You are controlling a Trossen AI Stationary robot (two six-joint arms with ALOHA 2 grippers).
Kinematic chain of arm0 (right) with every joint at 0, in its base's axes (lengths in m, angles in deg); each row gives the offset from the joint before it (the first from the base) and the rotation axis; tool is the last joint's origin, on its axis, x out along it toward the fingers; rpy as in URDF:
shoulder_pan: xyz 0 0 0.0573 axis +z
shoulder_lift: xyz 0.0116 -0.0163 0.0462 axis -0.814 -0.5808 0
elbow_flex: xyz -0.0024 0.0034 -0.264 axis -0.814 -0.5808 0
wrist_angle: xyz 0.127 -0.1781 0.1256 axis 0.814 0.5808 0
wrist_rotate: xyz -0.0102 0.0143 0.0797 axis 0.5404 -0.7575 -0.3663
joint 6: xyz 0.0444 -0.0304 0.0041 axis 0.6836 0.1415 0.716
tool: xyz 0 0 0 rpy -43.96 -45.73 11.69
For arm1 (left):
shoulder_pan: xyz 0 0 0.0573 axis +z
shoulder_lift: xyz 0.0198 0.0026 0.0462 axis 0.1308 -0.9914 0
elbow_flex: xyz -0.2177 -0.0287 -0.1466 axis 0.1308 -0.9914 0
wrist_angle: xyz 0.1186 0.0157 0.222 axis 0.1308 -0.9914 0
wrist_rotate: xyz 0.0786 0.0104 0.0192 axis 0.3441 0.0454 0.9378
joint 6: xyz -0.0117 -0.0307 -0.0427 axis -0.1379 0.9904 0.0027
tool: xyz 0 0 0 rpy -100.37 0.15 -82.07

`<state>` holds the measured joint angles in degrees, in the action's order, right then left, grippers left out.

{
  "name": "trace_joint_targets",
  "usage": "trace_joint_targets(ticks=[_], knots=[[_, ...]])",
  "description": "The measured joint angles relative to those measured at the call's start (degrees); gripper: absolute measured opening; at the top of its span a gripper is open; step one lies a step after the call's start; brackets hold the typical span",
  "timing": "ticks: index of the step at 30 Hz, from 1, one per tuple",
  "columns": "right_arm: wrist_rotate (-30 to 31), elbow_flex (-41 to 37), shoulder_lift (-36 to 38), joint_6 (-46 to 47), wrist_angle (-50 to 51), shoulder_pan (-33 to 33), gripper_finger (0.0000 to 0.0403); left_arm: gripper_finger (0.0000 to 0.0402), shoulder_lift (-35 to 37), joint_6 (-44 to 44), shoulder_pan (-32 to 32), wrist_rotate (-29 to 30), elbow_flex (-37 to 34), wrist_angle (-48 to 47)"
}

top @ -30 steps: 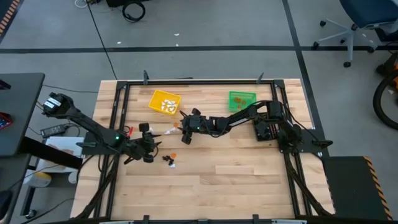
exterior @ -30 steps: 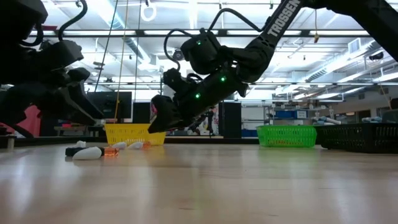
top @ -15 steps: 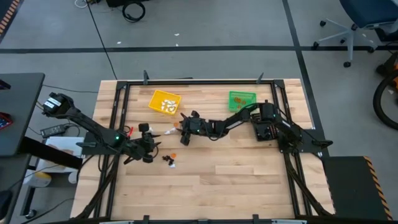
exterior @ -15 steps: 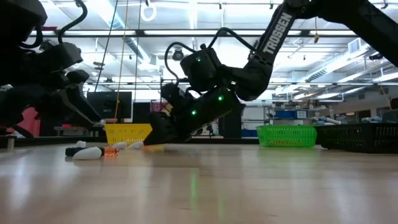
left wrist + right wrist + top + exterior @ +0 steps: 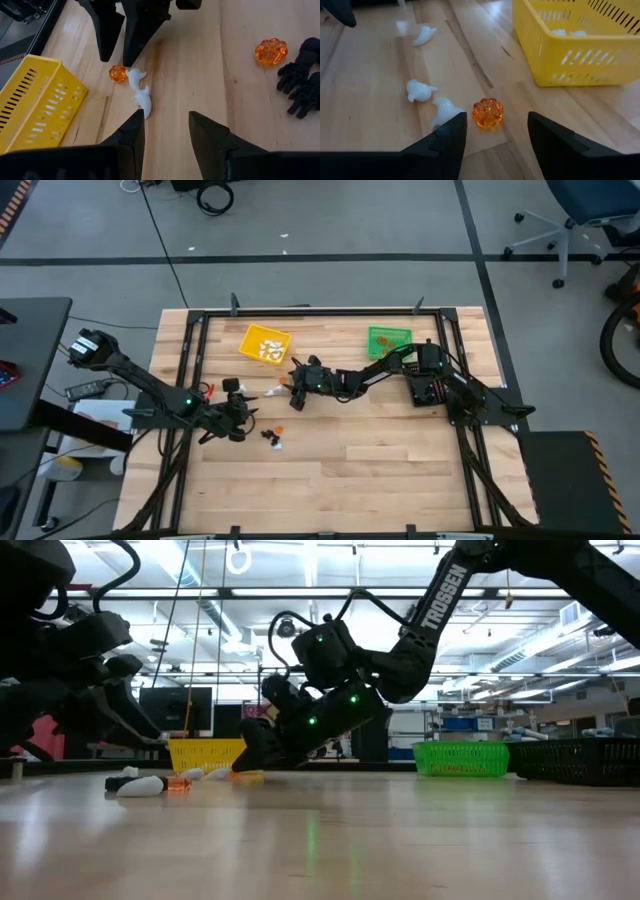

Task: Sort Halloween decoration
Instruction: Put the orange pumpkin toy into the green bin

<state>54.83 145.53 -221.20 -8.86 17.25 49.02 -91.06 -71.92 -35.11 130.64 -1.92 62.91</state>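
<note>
Now | right end effector (image 5: 492, 135) wide, astride orange pumpkin (image 5: 487, 112) | white ghosts (image 5: 432, 102) beside | yellow bin (image 5: 580, 45) near

A pale wooden table (image 5: 380, 470) carries a yellow bin (image 5: 264, 344), a green bin (image 5: 388, 340) and a black bin (image 5: 430, 388); loose on its boards lie white ghosts (image 5: 420, 90), orange pumpkins (image 5: 487, 112) and black trinkets (image 5: 302, 75)
</note>
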Motion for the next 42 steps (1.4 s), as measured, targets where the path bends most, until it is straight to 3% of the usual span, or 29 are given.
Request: trace_joint_targets(ticks=[23, 33, 42], knots=[[-0.4, 0.0, 0.0, 0.3, 0.1, 0.1, 0.0240, 0.0128, 0.0, 0.0, 0.0, 0.0, 0.0, 0.9], [-3.8, 0.0, 0.1, 1.8, -7.3, -1.9, 0.0243, 0.0128, 0.0, 0.0, 0.0, 0.0, 0.0, 0.8], [-1.5, 0.0, 0.1, 3.6, -7.5, -0.8, 0.0243, 0.0128, 0.0, -1.3, 0.0, 0.2, 0.0, 1.3]])
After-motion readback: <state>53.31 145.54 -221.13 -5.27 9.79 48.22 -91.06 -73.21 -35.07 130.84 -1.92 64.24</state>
